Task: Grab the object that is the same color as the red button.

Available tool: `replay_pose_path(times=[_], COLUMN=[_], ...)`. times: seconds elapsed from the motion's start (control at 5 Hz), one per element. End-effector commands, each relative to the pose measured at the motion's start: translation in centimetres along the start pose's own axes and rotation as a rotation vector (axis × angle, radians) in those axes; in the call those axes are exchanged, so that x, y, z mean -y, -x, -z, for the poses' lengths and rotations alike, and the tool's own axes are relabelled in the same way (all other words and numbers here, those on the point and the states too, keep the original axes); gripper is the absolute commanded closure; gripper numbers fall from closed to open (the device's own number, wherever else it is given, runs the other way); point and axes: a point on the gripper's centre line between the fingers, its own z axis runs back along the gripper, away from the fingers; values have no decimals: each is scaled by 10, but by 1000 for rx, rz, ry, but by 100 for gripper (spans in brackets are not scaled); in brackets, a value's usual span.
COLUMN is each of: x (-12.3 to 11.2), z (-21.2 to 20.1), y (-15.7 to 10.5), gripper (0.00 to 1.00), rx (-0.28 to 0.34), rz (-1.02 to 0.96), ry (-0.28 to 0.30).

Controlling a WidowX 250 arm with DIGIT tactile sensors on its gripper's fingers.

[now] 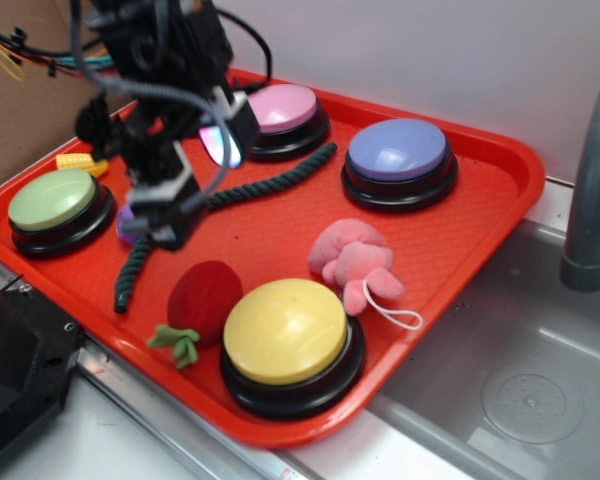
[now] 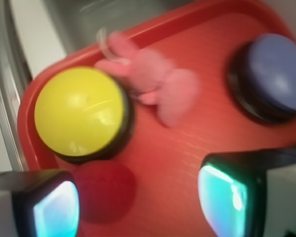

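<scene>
A big red plastic tray (image 1: pixel 500 190) is sitting beside a grey metal sink (image 1: pixel 540 370). The tray is holding lots of things. Four round push buttons are showing on it, each with a smooth shiny dome on a black base: a yellow button (image 1: pixel 287 335) at the front, a green button (image 1: pixel 55 205) on the left, a pink button (image 1: pixel 283 112) at the back and a purple button (image 1: pixel 398 155) on the right. No red-domed button is showing in either view.

The red plush strawberry (image 1: pixel 205 297) is lying on the tray just beside the yellow button, touching its left side. It is fuzzy and round, with green felt leaves (image 1: pixel 176 343) sticking out at the front. A soft pink plush toy (image 1: pixel 354 264) with a white loop of string is lying on the other side of the yellow button. A dark green twisted rope (image 1: pixel 225 200) is stretching across the middle of the tray.

The gripper (image 2: pixel 138 197) is hanging in the air above the tray. Its jaws are standing wide apart and holding nothing. The wrist view is blurry, with the strawberry below, between the two fingers (image 2: pixel 222 197).
</scene>
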Motion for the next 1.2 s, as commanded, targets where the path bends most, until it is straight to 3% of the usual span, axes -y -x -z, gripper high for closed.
replay_pose_path(times=[0.0,0.2,0.6,1.0], x=[31,30,28,25], z=[7,18,36,51], y=[8,17,19,31], gripper=[0,0,0,0], rx=[102,73,26,59], rz=[231,188,147,148], ry=[112,147,131,167])
